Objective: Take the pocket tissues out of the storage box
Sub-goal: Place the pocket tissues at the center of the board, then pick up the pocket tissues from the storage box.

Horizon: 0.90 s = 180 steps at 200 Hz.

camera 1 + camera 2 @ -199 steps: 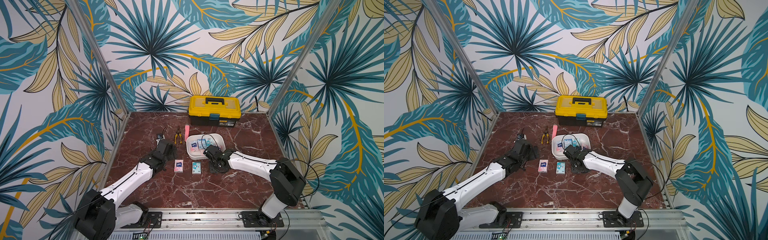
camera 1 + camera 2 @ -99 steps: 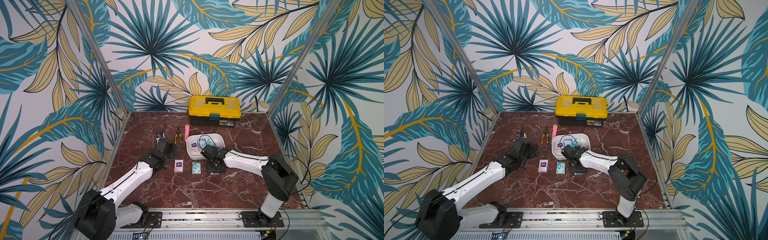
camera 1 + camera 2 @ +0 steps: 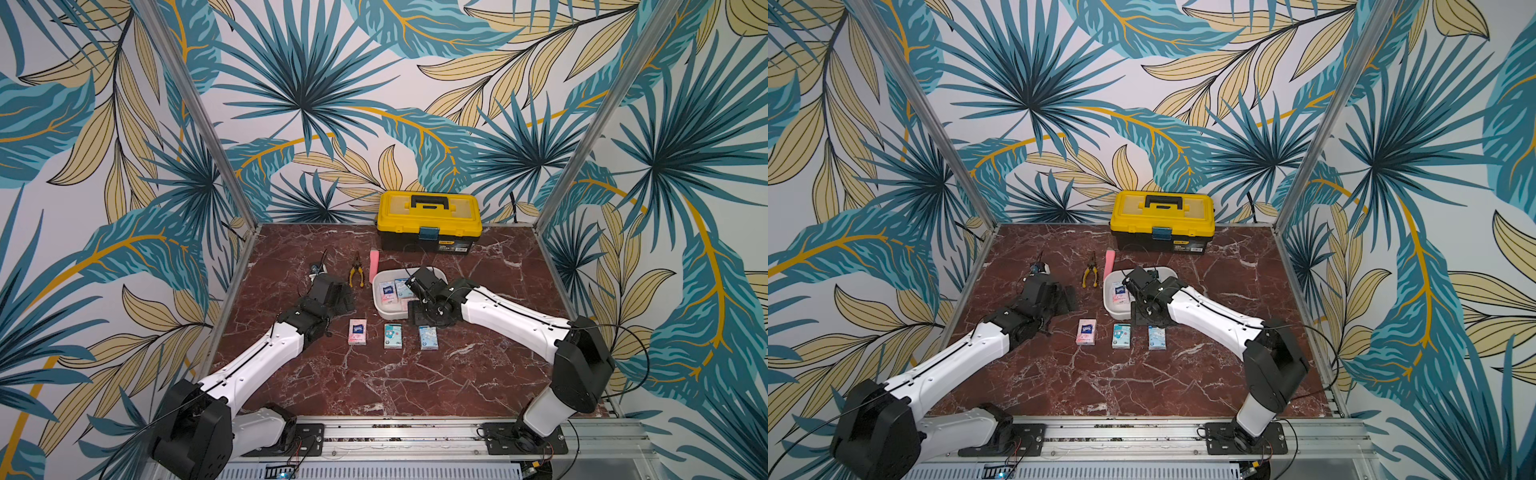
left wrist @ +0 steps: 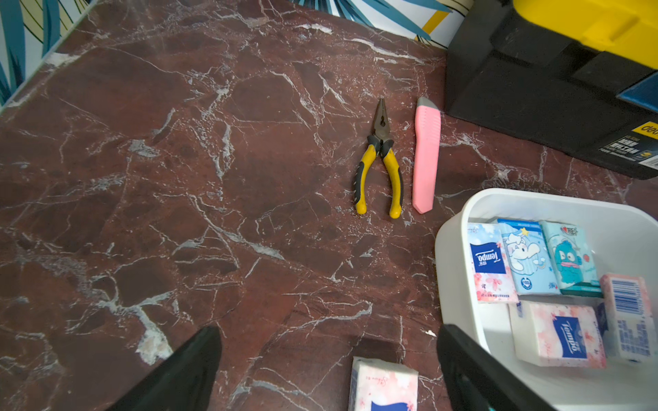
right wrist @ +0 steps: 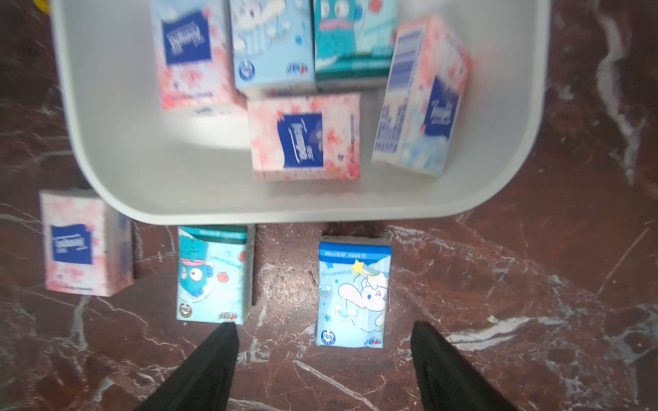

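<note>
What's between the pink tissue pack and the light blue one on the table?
The teal pack lies between the pink pack and the light blue pack, seen in both top views.

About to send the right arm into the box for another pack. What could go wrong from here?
The right end effector hangs open well above the light blue pack and the teal pack; swinging sideways lower down could knock either.
A tilted pack, barcode side up, sits in the storage box; a pinch on it may slip.
The other packs there crowd together; two might lift at once.
</note>
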Tool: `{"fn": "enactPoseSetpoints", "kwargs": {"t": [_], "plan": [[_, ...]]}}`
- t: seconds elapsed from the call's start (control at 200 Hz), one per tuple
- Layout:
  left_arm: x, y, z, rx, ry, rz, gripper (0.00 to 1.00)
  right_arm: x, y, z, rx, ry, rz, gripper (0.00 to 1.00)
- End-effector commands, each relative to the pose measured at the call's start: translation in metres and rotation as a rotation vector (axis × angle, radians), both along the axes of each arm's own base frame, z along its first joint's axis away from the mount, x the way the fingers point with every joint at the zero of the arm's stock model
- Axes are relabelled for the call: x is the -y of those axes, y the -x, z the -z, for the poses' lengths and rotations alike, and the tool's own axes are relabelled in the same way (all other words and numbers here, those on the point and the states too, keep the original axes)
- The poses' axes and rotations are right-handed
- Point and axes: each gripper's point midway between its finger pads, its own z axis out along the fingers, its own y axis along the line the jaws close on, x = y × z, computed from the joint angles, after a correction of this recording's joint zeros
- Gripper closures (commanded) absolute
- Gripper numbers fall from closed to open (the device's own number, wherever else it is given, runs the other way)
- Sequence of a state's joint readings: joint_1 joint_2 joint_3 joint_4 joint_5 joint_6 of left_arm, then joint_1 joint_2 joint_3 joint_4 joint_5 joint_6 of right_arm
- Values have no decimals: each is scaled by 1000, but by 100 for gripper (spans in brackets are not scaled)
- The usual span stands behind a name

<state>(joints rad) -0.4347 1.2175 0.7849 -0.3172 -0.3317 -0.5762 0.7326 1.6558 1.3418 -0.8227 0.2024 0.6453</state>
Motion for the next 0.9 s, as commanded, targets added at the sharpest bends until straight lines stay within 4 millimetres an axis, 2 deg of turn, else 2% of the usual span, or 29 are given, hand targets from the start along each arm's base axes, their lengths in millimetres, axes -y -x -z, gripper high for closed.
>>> {"fn": "enactPoseSetpoints", "kwargs": {"t": [0.0,0.16,0.38,0.691,0.896], "plan": [[4,-14,-28,98,58,-3,0,20,-7,-17,-11,57,4,19],[7,-16,-27,94,66,9,0,29,-36,-24,0,101,15,24],[7,-14,-21,83,79,-2,0,33,-75,-11,-6,141,29,26],[6,-9,-10,50,96,-19,0,36,-92,32,-66,223,55,30],[4,-7,-6,39,96,-25,0,44,-96,53,-81,299,73,32]]}}
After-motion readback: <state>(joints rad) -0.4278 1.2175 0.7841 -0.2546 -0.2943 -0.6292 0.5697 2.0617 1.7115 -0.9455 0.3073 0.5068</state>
